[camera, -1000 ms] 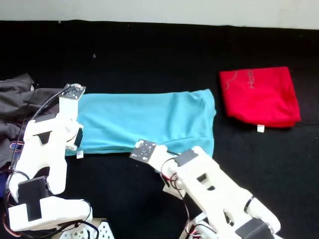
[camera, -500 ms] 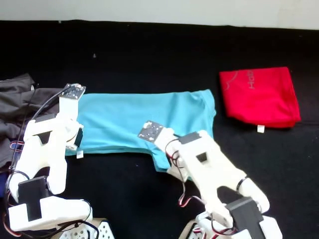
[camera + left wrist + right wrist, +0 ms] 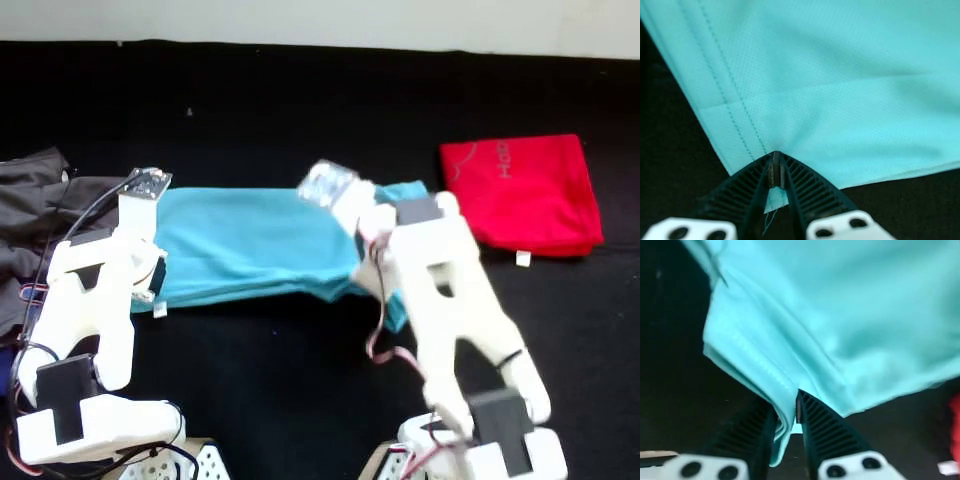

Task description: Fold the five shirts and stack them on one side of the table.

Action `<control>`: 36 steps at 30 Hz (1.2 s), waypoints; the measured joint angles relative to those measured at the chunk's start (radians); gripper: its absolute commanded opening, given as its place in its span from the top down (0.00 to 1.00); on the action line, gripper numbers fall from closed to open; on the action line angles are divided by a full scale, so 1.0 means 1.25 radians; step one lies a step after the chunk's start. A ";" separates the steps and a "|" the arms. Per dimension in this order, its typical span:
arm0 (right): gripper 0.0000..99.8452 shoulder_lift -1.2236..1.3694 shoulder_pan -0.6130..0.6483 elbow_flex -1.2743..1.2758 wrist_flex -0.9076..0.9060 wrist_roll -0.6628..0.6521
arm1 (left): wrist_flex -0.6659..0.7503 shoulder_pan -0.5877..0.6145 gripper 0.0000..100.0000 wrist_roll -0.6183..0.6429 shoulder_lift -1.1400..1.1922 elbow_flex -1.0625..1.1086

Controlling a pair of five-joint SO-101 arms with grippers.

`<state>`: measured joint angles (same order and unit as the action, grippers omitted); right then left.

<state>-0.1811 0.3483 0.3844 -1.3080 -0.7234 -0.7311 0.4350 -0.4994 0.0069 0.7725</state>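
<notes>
While clamped at both ends by left gripper [image 3: 776, 172] and right gripper [image 3: 790, 415], teal shirt [image 3: 250, 245] slack: expect hem slip or skewed fold if carried unevenly toward table [image 3: 250, 90] left edge.

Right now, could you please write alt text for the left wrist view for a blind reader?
The left gripper is shut on a corner of a turquoise shirt, beside its double-stitched hem. The shirt spreads across the black table.
</notes>
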 measured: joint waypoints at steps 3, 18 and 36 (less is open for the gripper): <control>0.99 0.103 -0.009 -0.141 -0.026 -0.001 | 0.000 0.000 0.99 0.000 0.000 0.000; 0.85 0.717 -0.028 -0.842 -0.126 0.086 | 0.000 0.000 0.99 0.000 0.000 0.000; 0.85 0.788 -0.093 -1.320 -0.357 0.258 | -0.104 0.002 0.97 0.113 -0.135 -0.065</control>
<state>0.8040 0.2317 -1.2651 -1.7545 -0.4012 -0.8615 0.4381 -0.3583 -0.1619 0.6912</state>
